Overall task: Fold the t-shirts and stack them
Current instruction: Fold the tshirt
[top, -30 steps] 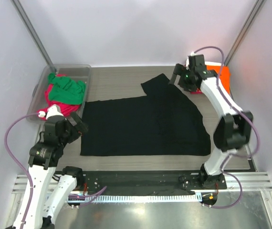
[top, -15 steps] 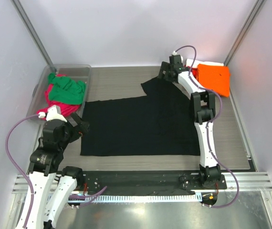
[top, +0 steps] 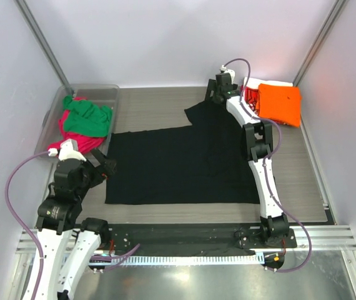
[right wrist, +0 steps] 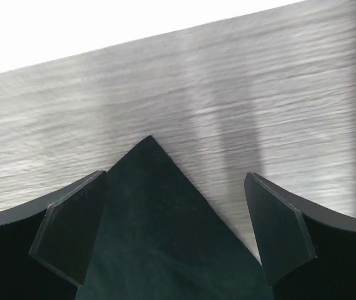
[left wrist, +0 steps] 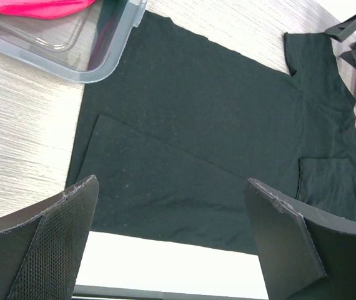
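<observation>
The black tee (top: 184, 165) lies spread flat across the middle of the bench, its hem side toward the left edge and one sleeve pointing at the far edge. The left wrist view shows a slanting fold line across its near-left part, where one layer lies over another. The left gripper (top: 101, 167) hangs above the middle of the tee's left edge with its jaws wide apart and nothing between them. The right arm reaches out toward the far edge. The right gripper (top: 217, 94) sits over the sleeve with its jaws also spread. In the right wrist view the sleeve's pointed tip lies between the two fingers (right wrist: 72, 231) on bare bench (right wrist: 240, 94); whether they touch the cloth cannot be told. In the far-right corner a folded orange tee (top: 279, 103) rests on a red-and-white one (top: 250, 96), which shows along its left side. A clear bin (top: 97, 89) stands in the far-left corner, its near corner meeting the black tee's far-left corner. It holds a crumpled green tee (top: 89, 119) on top of a magenta one (top: 78, 140).
</observation>
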You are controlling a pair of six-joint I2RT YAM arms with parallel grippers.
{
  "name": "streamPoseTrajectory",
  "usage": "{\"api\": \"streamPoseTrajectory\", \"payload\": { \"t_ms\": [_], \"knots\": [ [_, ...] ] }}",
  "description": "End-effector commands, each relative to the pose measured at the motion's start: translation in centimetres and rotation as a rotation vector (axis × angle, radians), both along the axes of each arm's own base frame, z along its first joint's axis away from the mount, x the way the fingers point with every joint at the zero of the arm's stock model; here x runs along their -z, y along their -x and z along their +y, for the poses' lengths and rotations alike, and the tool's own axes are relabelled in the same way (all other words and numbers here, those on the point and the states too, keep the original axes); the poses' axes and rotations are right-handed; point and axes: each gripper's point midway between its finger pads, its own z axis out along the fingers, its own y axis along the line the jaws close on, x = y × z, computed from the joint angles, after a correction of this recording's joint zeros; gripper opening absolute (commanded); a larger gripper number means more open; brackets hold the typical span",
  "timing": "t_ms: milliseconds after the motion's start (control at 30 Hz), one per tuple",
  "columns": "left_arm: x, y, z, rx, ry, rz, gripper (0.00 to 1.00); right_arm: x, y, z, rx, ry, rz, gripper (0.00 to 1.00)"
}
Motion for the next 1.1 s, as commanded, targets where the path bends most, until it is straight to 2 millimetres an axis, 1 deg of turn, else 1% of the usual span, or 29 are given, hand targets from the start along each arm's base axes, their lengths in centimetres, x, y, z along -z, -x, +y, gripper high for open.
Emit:
{"api": "streamPoseTrajectory", "payload": {
  "t_ms": [0,67,100,133,167,200,267,300,367,433,467,500,567,633,667,700,733,800,833,867,900,933,967,1000,1033,1067],
  "knots": [
    [-0.9,-0.5,-0.4,0.030,-0.006,-0.049,0.99,1.2,-0.1,2.3,-0.051,0.058,-0.011,0.95],
    [-0.9,-0.5,-0.3,0.030,-0.009,-0.044,0.99,2.3,0.2,3.1,-0.079,0.069,0.008,0.92],
    [-1.0,-0.4,-0.3,0.031,-0.010,-0.044,0.99,2.4,0.3,3.4,-0.088,0.067,0.012,0.86],
    [-0.9,-0.4,-0.3,0.030,-0.012,-0.042,0.99,2.2,0.2,3.5,-0.090,0.068,0.006,0.80],
    [-0.9,-0.4,-0.2,0.028,-0.015,-0.040,0.99,2.2,0.2,3.7,-0.086,0.072,0.003,0.73],
    [-0.9,-0.3,-0.2,0.029,-0.016,-0.043,0.99,2.1,0.2,3.8,-0.083,0.073,0.001,0.59],
    [-0.8,-0.3,0.2,0.011,-0.032,-0.039,0.99,2.0,0.1,3.7,-0.074,0.072,0.002,0.45],
    [-0.8,-0.2,0.5,-0.003,-0.038,-0.037,0.99,2.2,0.1,3.6,-0.069,0.075,0.004,0.35],
    [-0.6,-0.2,1.3,-0.041,-0.060,-0.021,0.99,2.3,0.3,3.7,-0.074,0.077,0.013,0.26],
    [-0.2,-0.4,1.4,-0.052,-0.063,-0.002,0.99,2.5,0.4,3.5,-0.072,0.091,0.019,0.16],
    [0.0,-0.5,1.4,-0.052,-0.064,0.004,0.99,2.3,0.6,3.3,-0.072,0.102,0.023,0.11],
    [0.1,-0.6,1.3,-0.051,-0.066,0.013,0.99,1.5,0.8,2.4,-0.046,0.131,0.021,0.01],
    [0.7,-0.9,1.3,-0.049,-0.071,0.044,0.99,0.2,1.0,1.6,-0.028,0.142,0.012,0.01],
    [1.3,-1.5,1.0,-0.033,-0.078,0.072,0.98,-2.3,1.5,-0.3,0.016,0.161,-0.005,0.01],
    [1.7,-1.7,0.7,-0.019,-0.078,0.087,0.98,-3.0,1.7,-0.8,0.030,0.165,-0.008,0.01],
    [1.9,-1.9,0.2,0.009,-0.072,0.101,0.97,-2.6,2.4,-1.4,0.038,0.171,0.012,0.01],
    [2.7,-2.2,-0.1,0.024,-0.072,0.138,0.97,-4.9,2.6,-2.4,0.057,0.181,-0.016,0.01],
    [3.1,-2.6,-0.6,0.048,-0.064,0.165,0.96,-5.6,3.6,-3.2,0.063,0.212,-0.003,0.01],
    [3.2,-2.9,-0.6,0.047,-0.068,0.173,0.96,-7.8,4.1,-3.5,0.073,0.217,-0.029,0.02],
    [3.4,-3.6,-0.7,0.045,-0.068,0.181,0.95,-8.9,4.5,-3.8,0.079,0.223,-0.038,0.01],
    [3.4,-4.1,-0.8,0.045,-0.065,0.178,0.96,-8.6,5.3,-4.2,0.087,0.238,-0.020,0.01],
    [3.1,-5.0,-1.2,0.052,-0.055,0.156,0.95,-10.8,6.0,-4.7,0.108,0.236,-0.044,0.01],
    [3.6,-5.9,-1.4,0.054,-0.055,0.185,0.95,-11.3,6.5,-5.3,0.133,0.241,-0.042,0.02],
    [3.6,-6.6,-1.7,0.061,-0.050,0.191,0.95,-10.9,7.5,-5.8,0.145,0.247,-0.021,0.01],
    [3.7,-7.3,-2.1,0.074,-0.043,0.205,0.95,-11.4,8.1,-6.0,0.152,0.242,-0.021,0.01],
    [3.1,-8.2,-2.4,0.076,-0.037,0.199,0.94,-13.5,8.8,-6.7,0.178,0.242,-0.047,0.01]
  ]
}}
